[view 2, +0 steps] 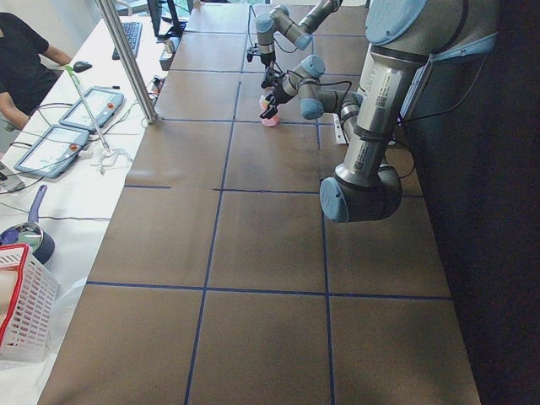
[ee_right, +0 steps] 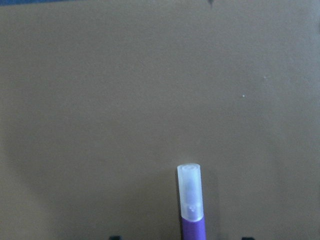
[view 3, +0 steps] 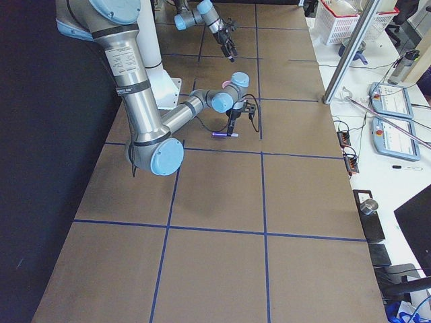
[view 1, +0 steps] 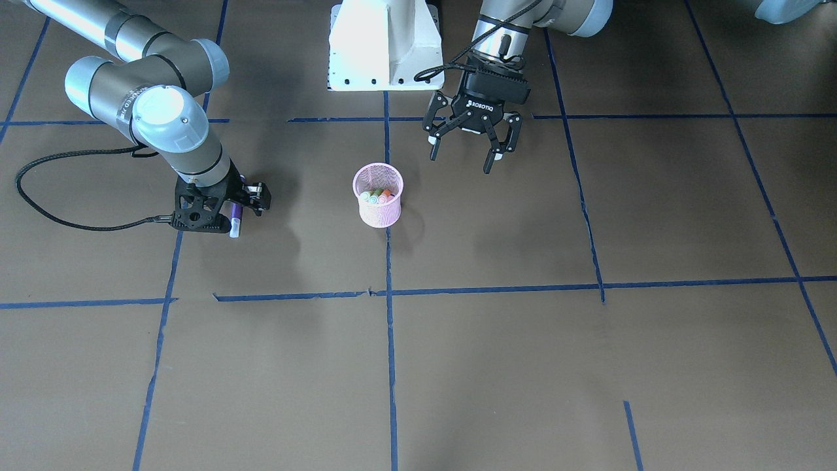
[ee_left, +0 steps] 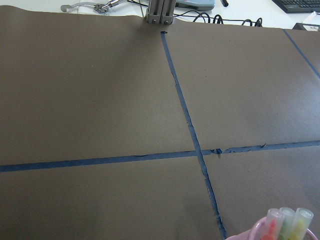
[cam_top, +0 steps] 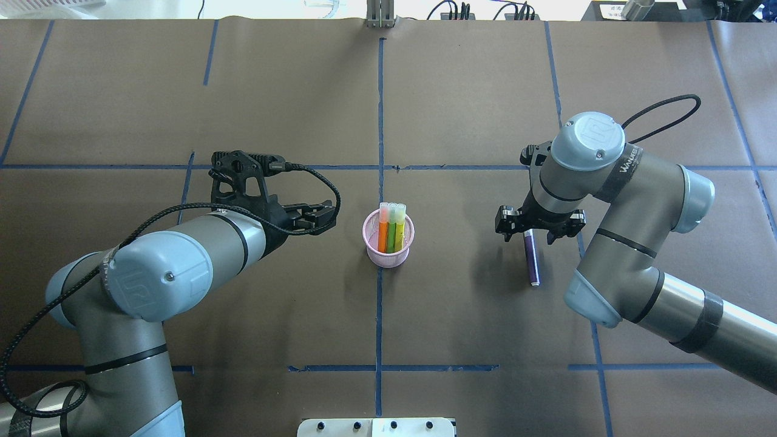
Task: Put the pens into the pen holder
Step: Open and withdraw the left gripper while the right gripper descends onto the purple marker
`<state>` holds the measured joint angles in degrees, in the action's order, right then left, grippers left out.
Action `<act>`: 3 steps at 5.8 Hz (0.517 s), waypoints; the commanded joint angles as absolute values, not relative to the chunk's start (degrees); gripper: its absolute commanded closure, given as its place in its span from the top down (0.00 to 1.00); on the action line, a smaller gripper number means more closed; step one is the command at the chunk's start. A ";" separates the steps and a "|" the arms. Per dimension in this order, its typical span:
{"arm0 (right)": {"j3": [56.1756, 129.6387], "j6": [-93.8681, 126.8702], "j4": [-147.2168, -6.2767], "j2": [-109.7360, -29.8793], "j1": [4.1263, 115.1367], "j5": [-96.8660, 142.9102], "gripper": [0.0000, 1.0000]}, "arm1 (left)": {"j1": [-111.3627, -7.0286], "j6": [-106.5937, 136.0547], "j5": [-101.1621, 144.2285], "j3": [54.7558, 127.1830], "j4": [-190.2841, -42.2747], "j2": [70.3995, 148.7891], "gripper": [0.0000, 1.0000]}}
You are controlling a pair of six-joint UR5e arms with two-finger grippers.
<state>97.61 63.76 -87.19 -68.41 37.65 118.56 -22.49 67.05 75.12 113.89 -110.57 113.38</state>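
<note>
Brown tabletop [view 1: 458,392] is spread nearest the front camera, and only one pen is seen lying on it. The left arm's fingers [view 1: 495,152] are held released and empty beside the pink pen holder [view 1: 381,212], which is stood upright near the middle. The right arm's fingers [cam_top: 507,221] are poised low over the remaining pen, spread to either side of it and not yet clenched. Three pens are stood in the holder, caps up: an orange pen [cam_top: 383,233], a green pen [cam_top: 392,237] and a yellow-green pen [cam_top: 400,233]. The purple pen [cam_top: 532,261] is laid flat, well apart from the holder. The task is judged mostly done: that pen is yet to be grasped, carried and dropped in.
</note>
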 commanded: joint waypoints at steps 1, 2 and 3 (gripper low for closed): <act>97.47 63.55 -87.19 -68.38 37.18 118.56 0.84 | -25.64 66.62 84.21 113.82 -105.43 113.38 1.00; 97.47 63.63 -87.27 -68.38 37.09 118.56 0.82 | -26.79 66.53 86.55 114.08 -101.12 113.47 1.00; 97.47 63.55 -87.19 -68.64 36.92 118.48 0.75 | -26.81 66.53 86.57 113.91 -100.90 113.38 1.00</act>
